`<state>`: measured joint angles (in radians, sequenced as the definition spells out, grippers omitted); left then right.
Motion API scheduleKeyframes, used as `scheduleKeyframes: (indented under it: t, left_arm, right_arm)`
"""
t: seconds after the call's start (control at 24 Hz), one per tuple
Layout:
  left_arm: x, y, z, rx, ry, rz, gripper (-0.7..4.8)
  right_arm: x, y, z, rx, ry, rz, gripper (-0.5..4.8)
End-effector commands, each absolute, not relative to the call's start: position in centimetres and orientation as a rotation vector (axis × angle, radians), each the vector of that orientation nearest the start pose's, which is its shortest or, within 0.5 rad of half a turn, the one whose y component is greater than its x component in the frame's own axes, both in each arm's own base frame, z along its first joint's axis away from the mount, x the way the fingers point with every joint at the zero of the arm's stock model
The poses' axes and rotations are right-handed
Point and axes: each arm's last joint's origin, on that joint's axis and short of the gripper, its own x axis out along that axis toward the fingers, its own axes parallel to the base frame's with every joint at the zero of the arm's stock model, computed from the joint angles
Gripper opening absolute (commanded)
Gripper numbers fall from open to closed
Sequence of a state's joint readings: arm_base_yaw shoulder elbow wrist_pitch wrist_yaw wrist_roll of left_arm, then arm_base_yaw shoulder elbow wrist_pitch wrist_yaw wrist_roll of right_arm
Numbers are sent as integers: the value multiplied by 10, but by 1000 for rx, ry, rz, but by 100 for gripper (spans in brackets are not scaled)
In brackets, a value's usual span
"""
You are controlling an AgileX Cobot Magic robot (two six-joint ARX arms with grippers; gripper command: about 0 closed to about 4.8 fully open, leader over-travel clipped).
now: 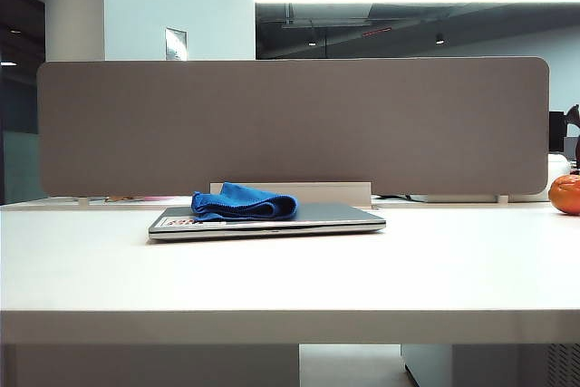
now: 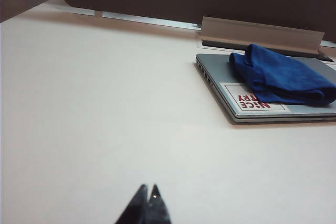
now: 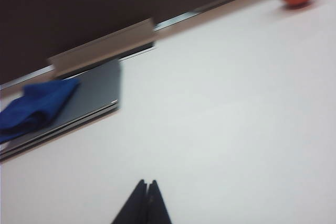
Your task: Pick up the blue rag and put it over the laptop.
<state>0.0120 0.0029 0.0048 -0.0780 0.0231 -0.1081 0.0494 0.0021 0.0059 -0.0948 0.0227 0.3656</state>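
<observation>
Already the blue rag [image 1: 243,203] lies bunched on the closed lid of the laptop [image 1: 317,216], covering roughly the left half as the exterior view shows it and overlapping the white sticker with red lettering [image 2: 255,102] at the lid's corner; the rest of the lid stays bare. Taking the desk [image 1: 290,269] as a clock face seen from the exterior camera, the laptop sits toward twelve o'clock, close to the grey partition [image 1: 290,124], and an orange ball [image 1: 565,194] rests out at about two o'clock, well apart from it. Neither arm shows in the exterior view. The left end effector [image 2: 148,192] appears in its wrist view with its two tips pressed together and nothing between them, low over bare desk down toward seven o'clock, well short of the laptop. The right end effector [image 3: 147,186] likewise has its tips together and empty, over open desk near five o'clock; its picture is smeared, so finer detail is lost. Judged from how things lie, the placing looks done, and the step in hand is a clean retreat. To do it well, both arms should keep clear of the laptop so the rag stays undisturbed.
</observation>
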Motion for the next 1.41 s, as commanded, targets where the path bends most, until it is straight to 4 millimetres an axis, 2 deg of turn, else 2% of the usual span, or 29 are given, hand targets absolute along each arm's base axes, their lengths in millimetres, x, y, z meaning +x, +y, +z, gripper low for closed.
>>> scheduleKeyframes:
  t: [0.04, 0.67, 0.96, 1.41]
  left_arm:
    - [97, 1, 159, -107, 63, -9, -6]
    - [97, 1, 159, -107, 63, -9, -6]
    - [97, 1, 159, -107, 63, -9, -6]
    - [97, 1, 159, -107, 63, -9, -6]
  right_arm:
    - [97, 1, 156, 351, 62, -89, 0]
    - [97, 0, 156, 221, 70, -121, 0]
    - [97, 1, 156, 33, 82, -83, 0]
    - [97, 3, 152, -33, 123, -7, 0]
